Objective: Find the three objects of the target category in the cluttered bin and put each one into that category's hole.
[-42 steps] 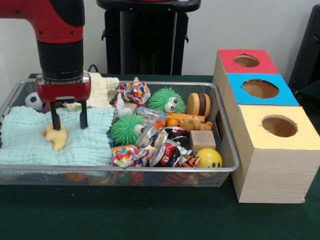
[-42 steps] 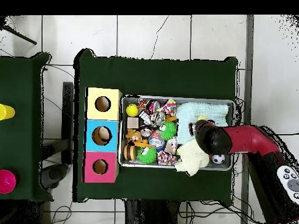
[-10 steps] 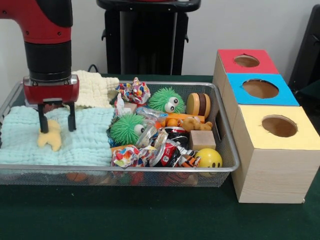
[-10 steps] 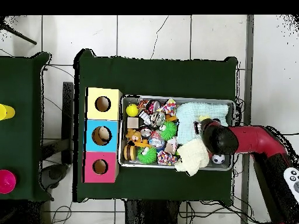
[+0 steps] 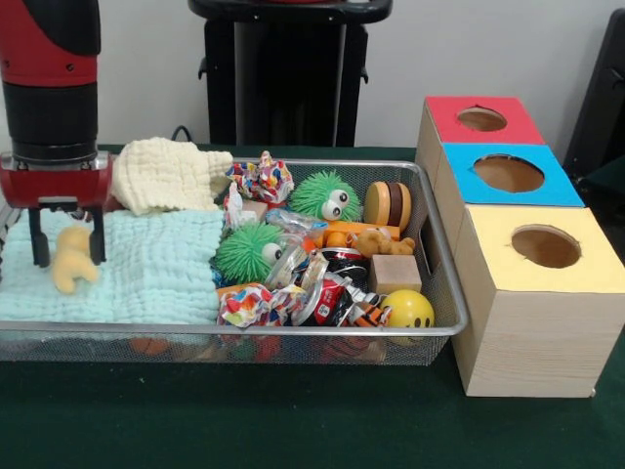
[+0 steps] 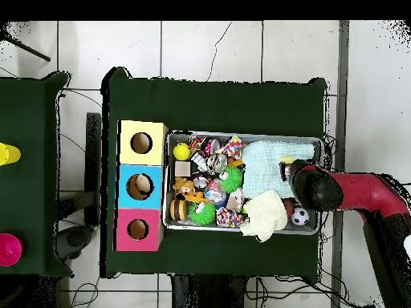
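Note:
The silver wire-mesh bin (image 5: 234,332) holds a jumble of toys; it also shows in the overhead view (image 6: 241,135). My gripper (image 5: 68,249) is at the bin's left end over a light blue cloth (image 5: 146,269), open around a yellow plush duck (image 5: 72,262) that lies between its fingers. In the overhead view the gripper (image 6: 299,172) is at the bin's right end and a bit of the duck (image 6: 286,161) shows. A tan-brown teddy bear (image 5: 381,242) lies among the clutter, to the right of the middle. No third plush animal shows.
Three wooden boxes with holes stand right of the bin: red (image 5: 481,119), blue (image 5: 508,174), yellow (image 5: 545,246). A cream cloth (image 5: 161,174), green fuzzy balls (image 5: 325,195), a wooden block (image 5: 395,274) and a yellow smiley ball (image 5: 408,309) lie in the bin.
My gripper has moved towards the bin's end wall, left in the front view, and the duck has shifted a little the same way on the cloth.

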